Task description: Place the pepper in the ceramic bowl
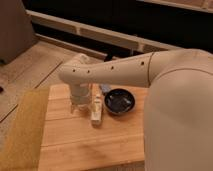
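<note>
The ceramic bowl (120, 102) is a glossy black, shallow dish on the wooden table (90, 145), just right of the arm's wrist. My gripper (85, 112) points down at the tabletop to the left of the bowl. Its pale fingers (96, 114) stand apart and open, and I see nothing between them. The pepper is not visible; the arm and wrist cover the table behind the gripper. The big white arm reaches in from the right and fills that side of the view.
A yellowish mat (22, 131) lies along the table's left side. A small blue object (104, 90) peeks out behind the arm near the bowl. Beyond the table are a plank floor and a dark wall with pale rails.
</note>
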